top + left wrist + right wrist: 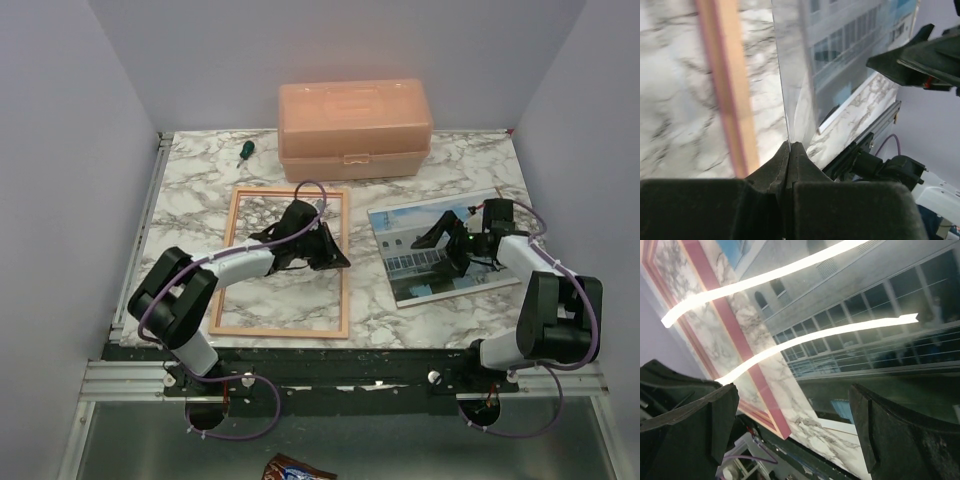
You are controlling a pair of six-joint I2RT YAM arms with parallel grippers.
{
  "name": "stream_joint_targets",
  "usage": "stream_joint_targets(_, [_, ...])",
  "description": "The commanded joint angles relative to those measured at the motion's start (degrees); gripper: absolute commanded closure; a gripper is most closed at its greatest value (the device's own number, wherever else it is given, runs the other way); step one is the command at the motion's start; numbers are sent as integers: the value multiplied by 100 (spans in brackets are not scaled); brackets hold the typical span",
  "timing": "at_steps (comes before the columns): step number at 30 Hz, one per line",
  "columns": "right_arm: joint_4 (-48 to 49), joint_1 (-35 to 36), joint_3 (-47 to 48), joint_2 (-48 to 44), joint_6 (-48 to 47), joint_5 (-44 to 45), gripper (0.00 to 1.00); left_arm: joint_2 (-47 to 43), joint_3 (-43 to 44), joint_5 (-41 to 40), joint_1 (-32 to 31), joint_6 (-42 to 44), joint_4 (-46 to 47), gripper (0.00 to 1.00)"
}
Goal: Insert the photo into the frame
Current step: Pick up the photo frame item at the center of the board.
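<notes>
Starting nearest the bases, the left gripper (330,255) is pressed fully shut, low over the marble table (200,180) inside the frame (280,331), near its right rail. It pinches a thin clear sheet by its edge. The right gripper (445,245) stands wide open just above the photo (420,275), which lies flat to the right of the frame, apart from it. Farthest back are a green-handled screwdriver (243,150) and a peach plastic case (355,130).

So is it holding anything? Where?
The left gripper pinches a thin clear sheet by its edge. The right gripper is open above the photo, holding nothing.
</notes>
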Motion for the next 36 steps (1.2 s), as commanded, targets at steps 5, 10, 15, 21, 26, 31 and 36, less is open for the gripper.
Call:
stream_joint_targets(5, [-127, 790, 248, -167, 163, -452, 0, -985, -1184, -257, 506, 122, -36, 100])
stream_joint_targets(10, [27, 1557, 155, -385, 637, -730, 0, -1439, -1965, -205, 939, -10, 143, 100])
stream_joint_targets(15, [326, 2504, -139, -772, 1306, -484, 0, -1929, -2447, -214, 1246, -345, 319, 100])
stream_joint_targets(21, [762, 3035, -860, -1093, 1806, -338, 0, -2432, -2842, -460, 1260, -899, 479, 100])
stream_joint_targets(26, [1076, 3233, -1431, -1106, 1996, -245, 0, -2735, -3129, -583, 1244, -1192, 690, 100])
stream_joint_targets(31, [1594, 3253, -1756, -831, 2131, 17, 0, -2792, -3236, -432, 1220, -1329, 954, 98])
stream_joint_targets(36, [2691, 3247, -1860, -343, 2590, 139, 0, -2683, -3262, -320, 1033, -1489, 1200, 95])
